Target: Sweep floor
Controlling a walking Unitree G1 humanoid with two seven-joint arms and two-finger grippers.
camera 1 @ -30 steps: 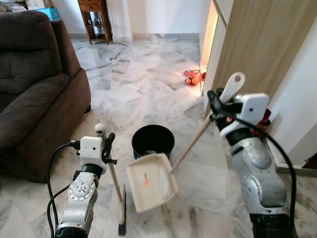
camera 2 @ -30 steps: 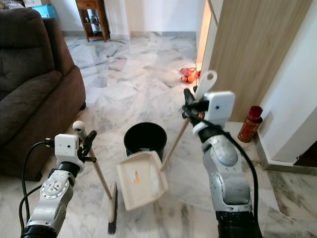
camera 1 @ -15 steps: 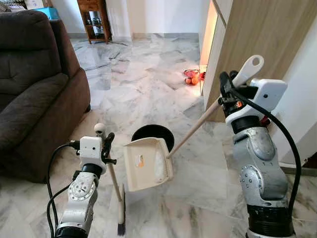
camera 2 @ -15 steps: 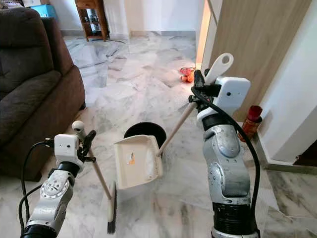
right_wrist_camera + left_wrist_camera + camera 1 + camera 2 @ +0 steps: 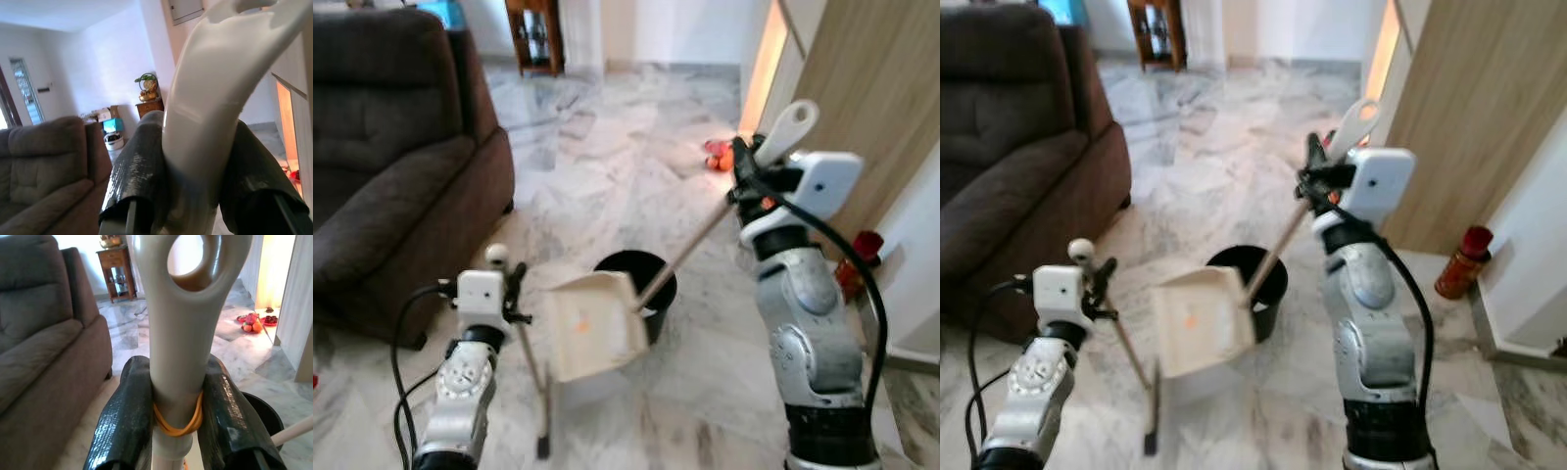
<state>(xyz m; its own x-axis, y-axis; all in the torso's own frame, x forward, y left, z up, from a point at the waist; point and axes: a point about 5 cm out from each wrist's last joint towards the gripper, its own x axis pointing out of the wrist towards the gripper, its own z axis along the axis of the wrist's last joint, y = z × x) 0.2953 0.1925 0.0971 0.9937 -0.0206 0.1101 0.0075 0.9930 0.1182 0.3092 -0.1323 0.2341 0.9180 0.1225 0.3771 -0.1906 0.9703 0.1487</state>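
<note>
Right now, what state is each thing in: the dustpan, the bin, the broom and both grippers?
dustpan: lifted, held in front of the bin
black bin: upright on the floor, open
broom: held upright, head on the floor
left gripper: fingers shut on the broom handle
right gripper: fingers shut on the dustpan handle

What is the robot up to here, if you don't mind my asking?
It is partway through sweeping. The right gripper is shut on the long handle of a cream dustpan, holding the pan in front of a black bucket on the marble floor. The left gripper is shut on a broom, whose head rests on the floor beside the pan. A brown sofa stands on the robot's left.
</note>
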